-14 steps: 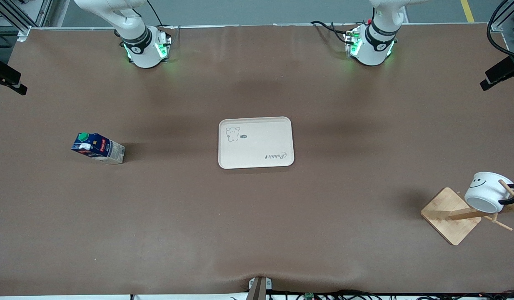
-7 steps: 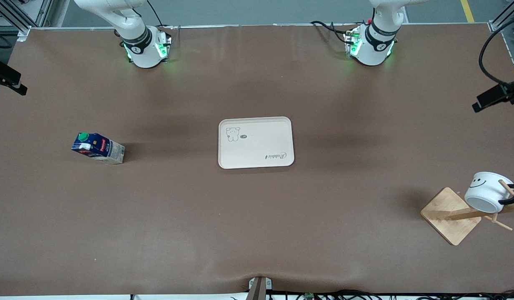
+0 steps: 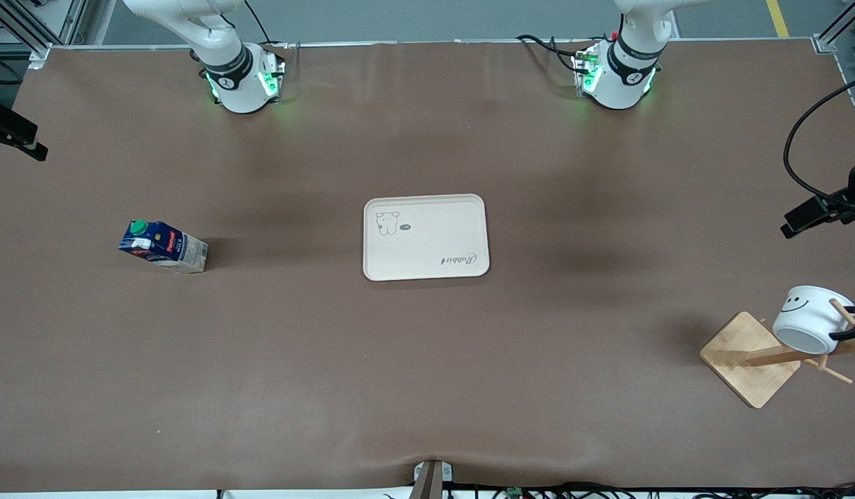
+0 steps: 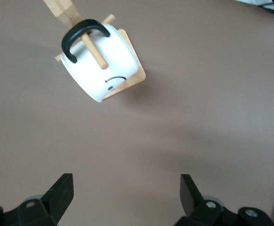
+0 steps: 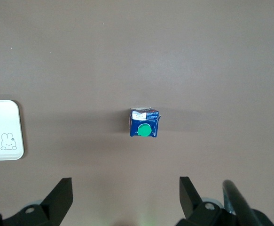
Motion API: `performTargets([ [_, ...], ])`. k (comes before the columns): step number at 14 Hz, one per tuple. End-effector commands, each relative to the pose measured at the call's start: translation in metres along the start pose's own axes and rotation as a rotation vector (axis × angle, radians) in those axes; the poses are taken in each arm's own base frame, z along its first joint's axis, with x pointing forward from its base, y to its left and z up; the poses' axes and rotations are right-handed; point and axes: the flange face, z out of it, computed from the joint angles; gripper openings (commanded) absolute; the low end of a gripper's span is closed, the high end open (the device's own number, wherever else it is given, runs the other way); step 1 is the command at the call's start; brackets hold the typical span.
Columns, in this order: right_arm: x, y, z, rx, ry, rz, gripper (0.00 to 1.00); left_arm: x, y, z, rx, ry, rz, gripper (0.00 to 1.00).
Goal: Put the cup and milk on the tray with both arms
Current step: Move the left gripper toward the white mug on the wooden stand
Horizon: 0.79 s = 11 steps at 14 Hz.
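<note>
Brown tabletop, contents from the right arm's end to the left arm's end.

Right gripper: up in the air over the milk, jaws apart, holding nothing.

Milk: dark-blue carton, green cap, standing on the tabletop toward the right arm's end, well apart from the tray.

Tray: cream, flat, at mid-table, bare apart from its rabbit drawing and lettering.

Rack: square wooden base with pegs, toward the left arm's end, nearer the front camera than the tray.

Cup: white, smiley face, hung tilted by its black handle on a rack peg.

Left gripper: in the air near the cup, jaws apart, holding nothing.
</note>
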Motion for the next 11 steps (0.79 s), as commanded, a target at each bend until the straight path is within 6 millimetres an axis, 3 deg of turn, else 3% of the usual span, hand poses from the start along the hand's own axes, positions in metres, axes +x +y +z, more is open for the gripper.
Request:
performTargets([
  [1, -0.001, 0.003, -0.002, -0.006, 0.000, 0.001, 1.00, -0.012, -0.019, 0.030, 0.007, 0.108, 0.006, 1.00],
  [6, -0.001, 0.003, -0.001, -0.006, -0.001, 0.003, 1.00, 0.006, -0.025, 0.085, -0.014, 0.234, 0.031, 1.00],
  [9, -0.001, 0.003, -0.001, -0.006, -0.001, 0.003, 1.00, 0.015, -0.058, 0.102, -0.007, 0.241, 0.124, 1.00],
  [11, -0.001, 0.004, 0.000, -0.006, -0.004, 0.004, 1.00, 0.017, -0.069, 0.103, -0.071, 0.258, 0.169, 1.00],
])
